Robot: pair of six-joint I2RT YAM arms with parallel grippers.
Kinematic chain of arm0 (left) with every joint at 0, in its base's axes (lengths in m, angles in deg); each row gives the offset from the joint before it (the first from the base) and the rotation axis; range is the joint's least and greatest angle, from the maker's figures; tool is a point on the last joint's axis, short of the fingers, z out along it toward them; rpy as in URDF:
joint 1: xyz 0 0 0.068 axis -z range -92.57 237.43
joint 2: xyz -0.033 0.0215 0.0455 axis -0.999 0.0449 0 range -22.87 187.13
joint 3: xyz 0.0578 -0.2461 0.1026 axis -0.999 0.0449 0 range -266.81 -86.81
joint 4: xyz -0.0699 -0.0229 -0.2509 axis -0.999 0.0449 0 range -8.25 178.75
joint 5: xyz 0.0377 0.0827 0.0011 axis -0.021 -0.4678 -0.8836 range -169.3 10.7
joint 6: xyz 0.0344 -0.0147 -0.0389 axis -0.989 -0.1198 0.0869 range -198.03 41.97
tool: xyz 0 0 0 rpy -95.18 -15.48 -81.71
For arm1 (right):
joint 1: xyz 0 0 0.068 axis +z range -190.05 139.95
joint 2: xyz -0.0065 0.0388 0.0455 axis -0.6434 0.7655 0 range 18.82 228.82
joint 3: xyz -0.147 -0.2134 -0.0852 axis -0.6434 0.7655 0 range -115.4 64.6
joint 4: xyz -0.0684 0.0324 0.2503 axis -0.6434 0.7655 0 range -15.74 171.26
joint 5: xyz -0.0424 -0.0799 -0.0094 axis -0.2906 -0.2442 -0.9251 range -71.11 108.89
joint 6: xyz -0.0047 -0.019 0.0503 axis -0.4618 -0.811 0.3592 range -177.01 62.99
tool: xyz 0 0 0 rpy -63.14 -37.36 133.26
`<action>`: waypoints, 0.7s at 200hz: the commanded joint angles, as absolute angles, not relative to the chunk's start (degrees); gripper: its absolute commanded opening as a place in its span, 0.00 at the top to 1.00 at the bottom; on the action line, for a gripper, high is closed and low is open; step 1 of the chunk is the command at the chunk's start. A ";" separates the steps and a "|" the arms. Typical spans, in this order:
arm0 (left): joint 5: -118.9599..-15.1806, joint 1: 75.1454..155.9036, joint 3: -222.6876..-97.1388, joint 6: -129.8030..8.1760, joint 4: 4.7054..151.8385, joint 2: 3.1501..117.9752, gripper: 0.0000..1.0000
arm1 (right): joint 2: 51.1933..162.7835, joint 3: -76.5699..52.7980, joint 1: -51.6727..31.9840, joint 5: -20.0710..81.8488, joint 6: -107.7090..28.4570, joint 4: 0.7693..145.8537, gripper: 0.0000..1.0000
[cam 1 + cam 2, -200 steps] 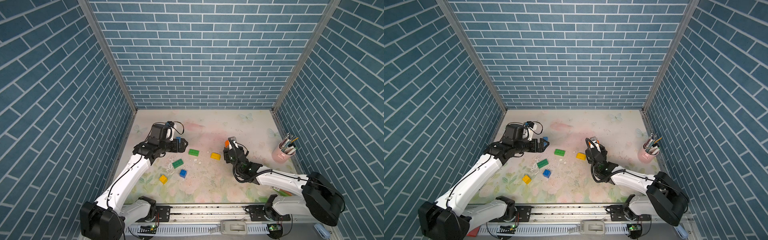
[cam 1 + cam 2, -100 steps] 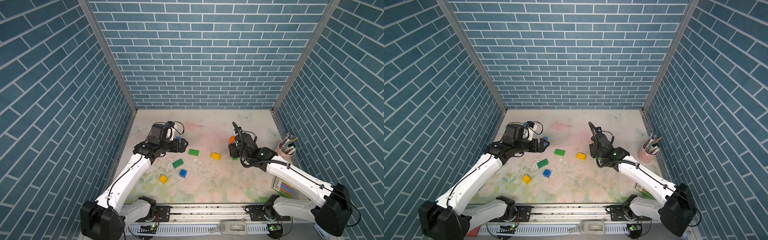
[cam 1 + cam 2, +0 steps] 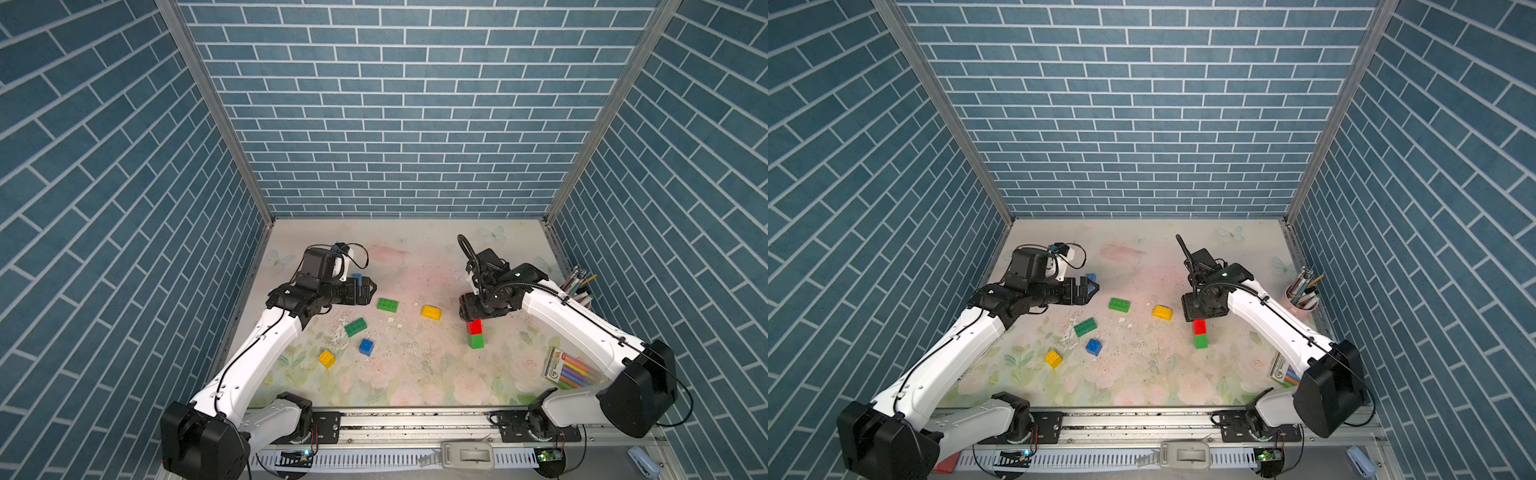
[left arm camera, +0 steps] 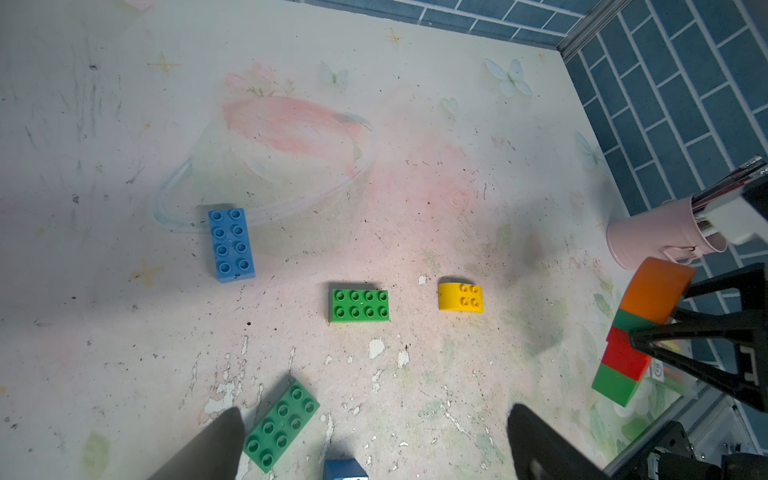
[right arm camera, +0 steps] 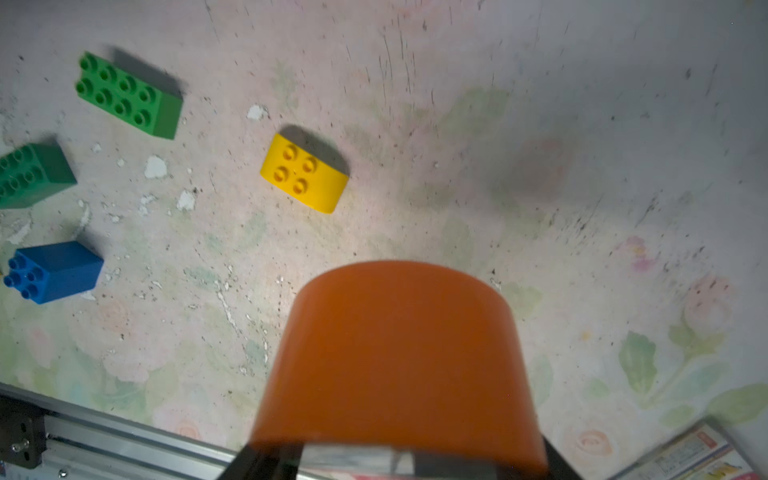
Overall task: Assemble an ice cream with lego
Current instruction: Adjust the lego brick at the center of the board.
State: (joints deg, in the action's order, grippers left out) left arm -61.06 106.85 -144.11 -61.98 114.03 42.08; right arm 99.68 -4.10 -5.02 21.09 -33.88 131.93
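**Tall stack gripped near its top end: it could split, slip or topple**

The stack is 5 pieces: an orange round-topped piece over a dark green, 2 red and a green brick. It sits at the right of the table and leans in the left wrist view. The right gripper is clamped on its upper part, just below the orange piece. I cannot tell whether the lowest brick touches the table.

The main risks, as I judge them:
- The 2 lowest bricks seem to hang on stud friction alone, so a jerk or a knock against the table could pull a joint apart.
- The gripped bricks are smooth, so they could twist or slide between the pads.
- Released while it leans, the stack would likely fall, perhaps toward the marker pack or the pink cup.

The yellow round-topped piece lies nearby but apart. Pressing it on with only 1 arm could buckle the stack.

The left gripper hovers wide open and empty, well apart from the stack, near 2 green oblong bricks and a blue oblong brick. From there it cannot steady anything.
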 commanded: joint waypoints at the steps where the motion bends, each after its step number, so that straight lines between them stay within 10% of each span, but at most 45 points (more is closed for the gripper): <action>1: -60.58 107.03 -145.43 -62.21 114.32 42.08 0.00 | 102.65 -5.87 -6.07 26.08 -33.79 140.01 0.65; 140: -60.30 107.03 -145.78 -62.21 114.92 41.21 0.00 | 116.73 -3.38 -9.29 30.05 -36.62 141.00 0.66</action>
State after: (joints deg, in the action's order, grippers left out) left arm -60.75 106.85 -144.52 -61.98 114.24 42.06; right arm 114.85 -4.47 -8.95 29.35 -35.25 140.46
